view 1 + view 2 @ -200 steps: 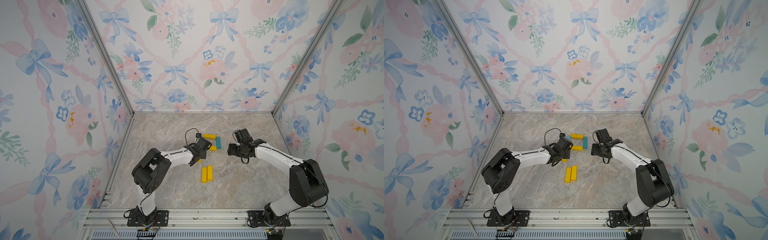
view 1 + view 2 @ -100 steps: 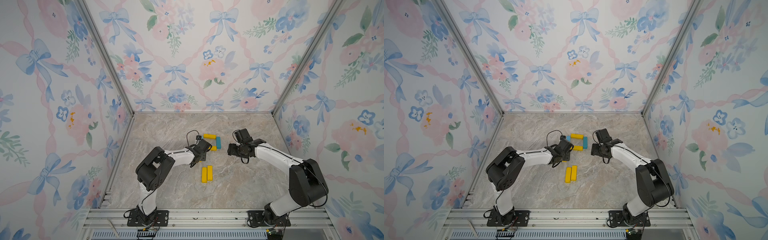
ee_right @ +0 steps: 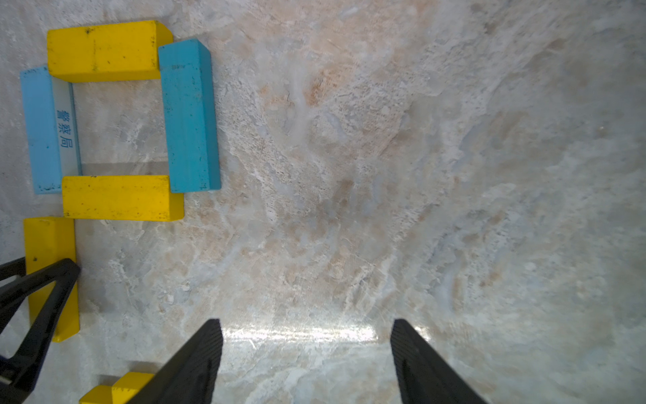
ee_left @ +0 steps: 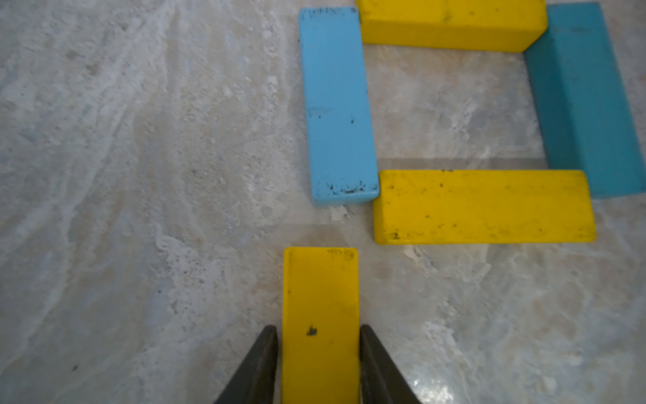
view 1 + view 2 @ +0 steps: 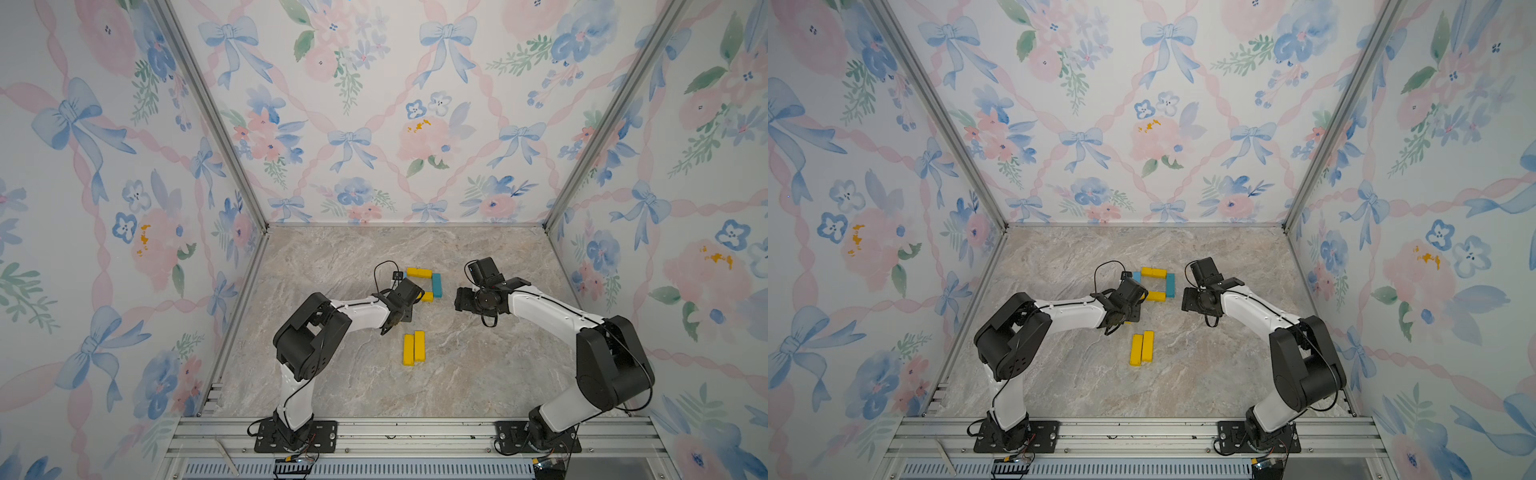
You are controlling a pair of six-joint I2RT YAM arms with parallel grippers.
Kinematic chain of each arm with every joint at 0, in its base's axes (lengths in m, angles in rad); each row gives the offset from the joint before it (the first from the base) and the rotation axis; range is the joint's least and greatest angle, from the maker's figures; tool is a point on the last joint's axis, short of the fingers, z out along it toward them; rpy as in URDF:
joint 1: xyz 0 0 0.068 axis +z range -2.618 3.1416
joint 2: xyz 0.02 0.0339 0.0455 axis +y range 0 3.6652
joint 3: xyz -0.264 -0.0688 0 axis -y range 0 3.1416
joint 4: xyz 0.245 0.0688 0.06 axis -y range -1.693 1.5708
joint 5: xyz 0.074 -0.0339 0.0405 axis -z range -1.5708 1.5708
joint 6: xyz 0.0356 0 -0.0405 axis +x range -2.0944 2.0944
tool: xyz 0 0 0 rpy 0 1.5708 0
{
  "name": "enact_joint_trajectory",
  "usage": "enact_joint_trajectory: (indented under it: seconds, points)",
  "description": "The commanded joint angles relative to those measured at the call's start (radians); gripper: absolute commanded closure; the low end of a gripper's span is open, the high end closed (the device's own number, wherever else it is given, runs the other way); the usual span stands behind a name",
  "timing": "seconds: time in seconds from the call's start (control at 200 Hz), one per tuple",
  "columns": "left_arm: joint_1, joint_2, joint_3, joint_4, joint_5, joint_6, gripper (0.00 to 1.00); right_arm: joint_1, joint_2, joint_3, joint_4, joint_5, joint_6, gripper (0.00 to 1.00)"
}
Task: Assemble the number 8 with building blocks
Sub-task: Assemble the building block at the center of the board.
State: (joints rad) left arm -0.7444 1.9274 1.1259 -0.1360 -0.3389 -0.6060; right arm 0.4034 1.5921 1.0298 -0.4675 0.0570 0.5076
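Observation:
The upper loop of the number 8 lies on the marble floor: a yellow bar [image 4: 451, 24] on top, a light blue bar [image 4: 337, 105] and a teal bar [image 4: 587, 105] as sides, and a yellow bar [image 4: 482, 206] across the middle. My left gripper [image 4: 318, 349] is part open around a yellow block [image 4: 320, 286], which lies lengthwise just below the light blue bar with a small gap. In both top views the left gripper [image 5: 395, 322] covers most of that block. My right gripper [image 3: 306, 349] is open over bare floor to the right of the loop [image 5: 461, 299].
Two more yellow blocks [image 5: 414, 348] lie side by side nearer the front, apart from the figure; their ends show in the right wrist view [image 3: 115, 388]. Floral walls close in the floor on three sides. An aluminium rail [image 5: 415, 432] runs along the front.
The left jaws have closed in on the sides of the yellow block, and the left elbow has shifted slightly. The right arm has not moved.

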Motion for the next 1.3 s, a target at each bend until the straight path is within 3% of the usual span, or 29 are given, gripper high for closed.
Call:
enact_joint_trajectory:
  seconds: [0.0,1.075,1.295]
  points:
    - [0.002,0.032,0.020,-0.027,0.019,-0.013,0.60,0.010,0.019,0.013,-0.004,-0.002,-0.011,0.23]
    - [0.003,0.059,0.072,-0.034,0.037,-0.072,0.62,0.009,0.026,0.010,0.001,-0.002,-0.020,0.23]
    - [0.003,0.032,0.071,-0.043,0.038,-0.073,0.46,0.010,0.034,0.007,0.005,-0.009,-0.024,0.23]
